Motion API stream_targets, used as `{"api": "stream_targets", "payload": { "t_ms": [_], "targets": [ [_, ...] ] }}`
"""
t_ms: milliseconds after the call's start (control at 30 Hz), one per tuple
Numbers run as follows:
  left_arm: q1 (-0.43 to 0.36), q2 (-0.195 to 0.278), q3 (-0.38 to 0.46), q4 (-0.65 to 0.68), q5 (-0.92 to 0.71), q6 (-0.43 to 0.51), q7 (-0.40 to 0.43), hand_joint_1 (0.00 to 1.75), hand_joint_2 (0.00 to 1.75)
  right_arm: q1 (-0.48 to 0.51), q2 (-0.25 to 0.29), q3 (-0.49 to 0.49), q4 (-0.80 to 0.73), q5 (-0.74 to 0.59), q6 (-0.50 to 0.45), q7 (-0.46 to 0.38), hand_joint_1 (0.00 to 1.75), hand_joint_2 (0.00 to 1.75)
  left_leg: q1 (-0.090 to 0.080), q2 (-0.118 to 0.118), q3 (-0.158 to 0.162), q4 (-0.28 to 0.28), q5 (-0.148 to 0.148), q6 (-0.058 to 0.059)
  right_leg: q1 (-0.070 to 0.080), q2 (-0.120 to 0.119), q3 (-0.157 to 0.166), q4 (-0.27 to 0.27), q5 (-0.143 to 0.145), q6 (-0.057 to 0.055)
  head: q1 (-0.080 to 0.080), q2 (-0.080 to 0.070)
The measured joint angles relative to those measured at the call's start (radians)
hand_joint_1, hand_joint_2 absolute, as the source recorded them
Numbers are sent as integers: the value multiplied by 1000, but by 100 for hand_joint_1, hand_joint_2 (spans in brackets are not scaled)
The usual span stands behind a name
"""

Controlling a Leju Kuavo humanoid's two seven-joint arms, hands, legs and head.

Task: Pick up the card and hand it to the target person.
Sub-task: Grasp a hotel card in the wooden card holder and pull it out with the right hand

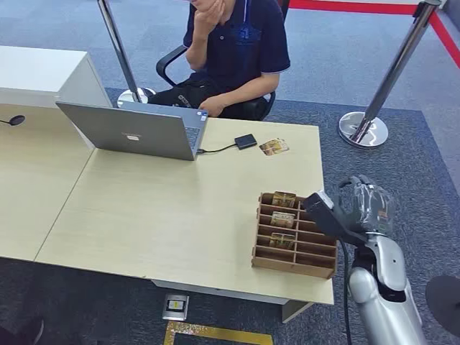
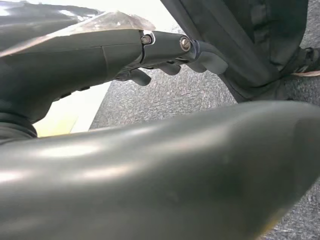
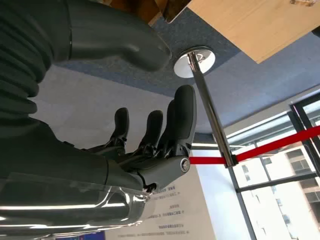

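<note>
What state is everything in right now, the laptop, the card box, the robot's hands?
Laptop: lid open, cable plugged in.
Wooden rack: upright on the desk, cards in three slots.
Loose card: lying flat on the desk.
Right hand: empty, fingers apart, beside the rack.
Left hand: empty, hanging low.

Matt pale wood-grain table (image 1: 162,215), brown wooden card rack (image 1: 295,251). Glossy metal stanchion post (image 1: 399,65); rough grey carpet (image 1: 417,172).

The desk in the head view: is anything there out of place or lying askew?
One card lies loose and slightly askew on the desk near the person, away from the wooden card rack where other cards stand in slots. Nothing looks spilled or damaged. The right hand hovers by the rack, holding nothing.
</note>
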Motion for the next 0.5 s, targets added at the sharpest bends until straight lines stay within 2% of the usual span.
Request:
{"api": "stream_targets", "payload": {
  "t_ms": [167, 500],
  "targets": [
    [0, 1, 0, 1, 2, 0, 0, 0, 0, -23, 0, 12, 43, 0, -4, -8, 85, 175, 0, 0, 0, 0, 0, 0, 0, 0, 0, 0, 0, 0, 0, 0],
    [0, 2, 0, 3, 15, 0, -2, 0, 0, -90, 22, 55, 153, -5, -9, -29, 86, 175, 0, 0, 0, 0, 0, 0, 0, 0, 0, 0, 0, 0, 0, 0]
  ]
}}
